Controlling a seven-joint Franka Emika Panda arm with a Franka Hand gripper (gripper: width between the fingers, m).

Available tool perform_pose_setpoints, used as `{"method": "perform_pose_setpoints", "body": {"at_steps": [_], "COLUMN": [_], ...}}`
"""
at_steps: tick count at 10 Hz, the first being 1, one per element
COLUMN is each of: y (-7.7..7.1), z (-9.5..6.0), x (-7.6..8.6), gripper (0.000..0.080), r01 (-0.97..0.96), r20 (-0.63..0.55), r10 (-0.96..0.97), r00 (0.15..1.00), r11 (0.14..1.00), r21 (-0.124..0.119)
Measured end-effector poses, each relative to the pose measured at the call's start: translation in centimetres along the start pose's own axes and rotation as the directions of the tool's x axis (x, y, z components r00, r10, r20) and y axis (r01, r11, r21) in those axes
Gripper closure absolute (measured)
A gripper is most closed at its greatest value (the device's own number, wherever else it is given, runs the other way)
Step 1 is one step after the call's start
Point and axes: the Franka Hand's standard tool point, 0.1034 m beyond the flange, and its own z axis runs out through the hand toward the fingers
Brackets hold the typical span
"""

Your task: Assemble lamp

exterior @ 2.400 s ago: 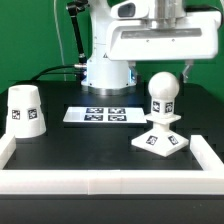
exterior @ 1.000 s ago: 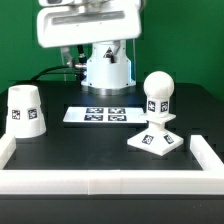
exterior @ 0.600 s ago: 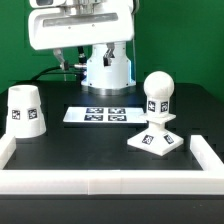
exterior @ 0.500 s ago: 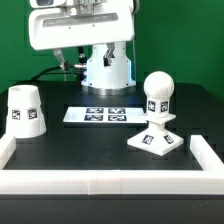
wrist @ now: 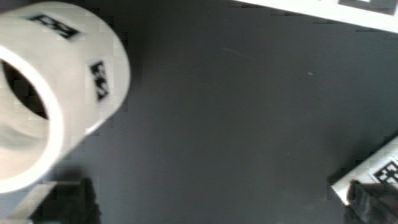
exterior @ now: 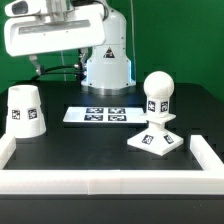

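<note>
The lamp's square base (exterior: 157,143) lies at the exterior view's right, and the round bulb (exterior: 158,92) stands upright on it by its stem. The tapered shade (exterior: 25,110) stands apart at the exterior view's left, wide end down. My gripper (exterior: 57,62) hangs high above the table, to the right of the shade, touching nothing. In the wrist view the shade (wrist: 63,85) fills one side, with its hollow inside showing. My gripper (wrist: 222,205) is open and empty there, its two dark fingertips (wrist: 64,204) far apart over bare black table.
The marker board (exterior: 98,115) lies flat in the middle of the table between shade and base; a tagged white corner of it (wrist: 370,172) shows in the wrist view. A low white wall (exterior: 110,183) borders the table's front and sides. The robot's base (exterior: 106,68) stands behind.
The arm has swung from above the bulb toward the exterior view's left and now hangs to the right of the shade. The base and bulb have shifted slightly left; the shade has not moved.
</note>
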Motion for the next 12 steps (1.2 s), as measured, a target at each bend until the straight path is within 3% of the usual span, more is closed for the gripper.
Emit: {"method": "perform_pose_setpoints", "body": {"at_steps": [4, 12], "y": [2.3, 3.5], "z": [0.6, 4.1], "x": [-0.1, -0.8], "gripper": [0.0100, 0.0100], "r01": [0.007, 0.068], "r20": [0.008, 0.045], "r10": [-0.006, -0.068], "r00": [1.000, 0.997], "r11": [1.000, 0.998], "r21": [-0.005, -0.008]}}
